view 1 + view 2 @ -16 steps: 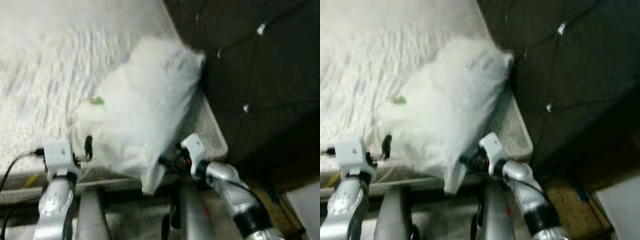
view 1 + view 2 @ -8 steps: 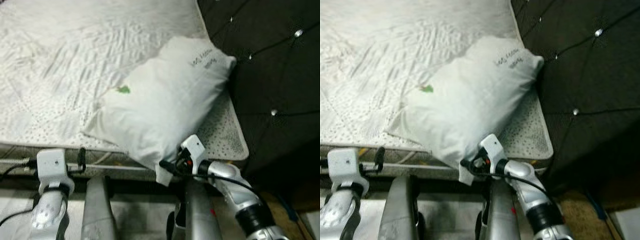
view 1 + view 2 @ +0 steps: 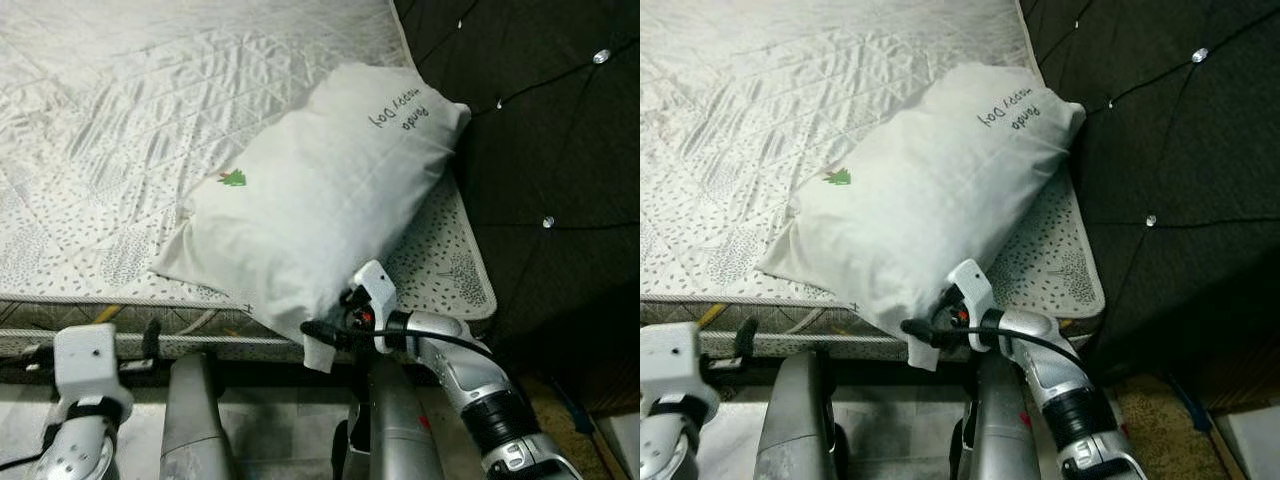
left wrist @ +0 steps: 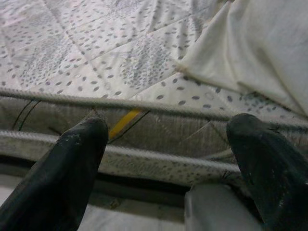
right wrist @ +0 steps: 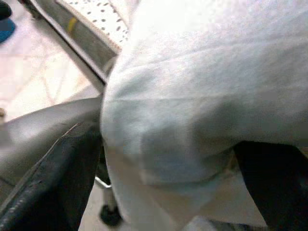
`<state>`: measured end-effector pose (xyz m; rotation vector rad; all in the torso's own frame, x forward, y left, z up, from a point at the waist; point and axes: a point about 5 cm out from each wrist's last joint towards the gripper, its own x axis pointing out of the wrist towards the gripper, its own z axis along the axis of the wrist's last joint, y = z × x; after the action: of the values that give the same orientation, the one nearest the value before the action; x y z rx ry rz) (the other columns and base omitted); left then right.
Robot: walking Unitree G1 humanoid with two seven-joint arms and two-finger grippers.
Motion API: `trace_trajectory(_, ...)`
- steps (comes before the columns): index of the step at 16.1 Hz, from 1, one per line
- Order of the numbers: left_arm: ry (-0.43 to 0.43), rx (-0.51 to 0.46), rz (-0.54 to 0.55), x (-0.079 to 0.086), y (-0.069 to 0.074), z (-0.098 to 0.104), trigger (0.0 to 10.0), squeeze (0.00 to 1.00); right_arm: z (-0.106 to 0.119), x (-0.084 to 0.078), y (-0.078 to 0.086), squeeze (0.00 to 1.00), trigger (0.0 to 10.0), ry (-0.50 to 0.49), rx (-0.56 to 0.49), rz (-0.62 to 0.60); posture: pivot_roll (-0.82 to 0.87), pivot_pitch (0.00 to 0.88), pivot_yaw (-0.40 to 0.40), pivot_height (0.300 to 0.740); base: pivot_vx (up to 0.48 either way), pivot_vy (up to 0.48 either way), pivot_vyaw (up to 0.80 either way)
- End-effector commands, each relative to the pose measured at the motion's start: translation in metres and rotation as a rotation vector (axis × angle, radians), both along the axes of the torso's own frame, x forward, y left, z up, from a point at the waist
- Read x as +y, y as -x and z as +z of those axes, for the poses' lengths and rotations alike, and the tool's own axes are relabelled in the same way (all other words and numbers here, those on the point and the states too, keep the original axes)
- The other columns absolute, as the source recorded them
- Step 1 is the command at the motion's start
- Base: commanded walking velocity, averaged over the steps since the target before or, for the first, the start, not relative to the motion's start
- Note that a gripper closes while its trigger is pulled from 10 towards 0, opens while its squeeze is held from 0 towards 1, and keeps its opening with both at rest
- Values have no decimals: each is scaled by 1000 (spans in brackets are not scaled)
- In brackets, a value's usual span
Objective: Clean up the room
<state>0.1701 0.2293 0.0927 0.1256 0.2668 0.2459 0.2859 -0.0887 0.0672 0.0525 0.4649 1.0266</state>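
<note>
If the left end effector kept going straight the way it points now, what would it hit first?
Most likely the side of the mattress. The left end effector is open and aimed at the mattress edge, with the corner of the pillow lying above and to one side. Depth is hard to judge, so this is an estimate.

The right arm point(image 3: 470, 385) reaches forward and inward from the lower right, elbow bent, its pincer point(image 3: 322, 333) at the near edge of the bed with both black fingers point(image 5: 62, 178) spread wide around a corner of the pillow point(image 3: 320, 190). The left arm point(image 3: 75, 440) is held low at the lower left, below the bed's near edge, wrist upright. Its pincer point(image 4: 168, 159) points at the side of the mattress, fingers point(image 4: 67, 173) spread wide apart around nothing.
</note>
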Motion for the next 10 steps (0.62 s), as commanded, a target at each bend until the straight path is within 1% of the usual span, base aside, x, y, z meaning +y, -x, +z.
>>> trace_trajectory(1,-1,6,-1,3,3,2,10000,0,10,15,-1,0,10000,-67,3,48,184,160,-110,551,0,0,0)
trace_trajectory(2,-5,2,3,5,2,4,10000,0,11,16,-5,0,10000,-99,49,4,188,159,-109,551,0,0,0)
trace_trajectory(3,-12,-4,9,8,0,7,10000,0,12,18,-7,0,4706,-118,61,-32,190,160,-109,551,0,0,0)
trace_trajectory(4,-21,-18,17,12,-3,11,10000,0,12,22,-14,0,0,-151,85,-160,191,162,-108,551,0,0,0)
trace_trajectory(5,-19,-19,20,13,-4,12,10000,0,13,24,-19,0,0,-173,98,-253,190,162,-107,551,0,0,0)
trace_trajectory(6,-1,-16,19,12,-3,10,10000,0,12,26,-19,0,0,-188,114,-288,190,162,-107,551,0,0,0)
trace_trajectory(8,16,-3,5,5,-3,6,10000,0,9,29,-17,0,0,-160,107,-297,181,151,-102,551,0,0,0)
trace_trajectory(9,22,-4,-5,2,-5,5,10000,0,9,29,-19,0,0,-156,108,-328,176,157,-102,551,0,0,0)
trace_trajectory(10,27,-12,0,2,-9,6,10000,0,9,28,-22,0,0,-153,104,-384,172,155,-104,551,0,0,0)
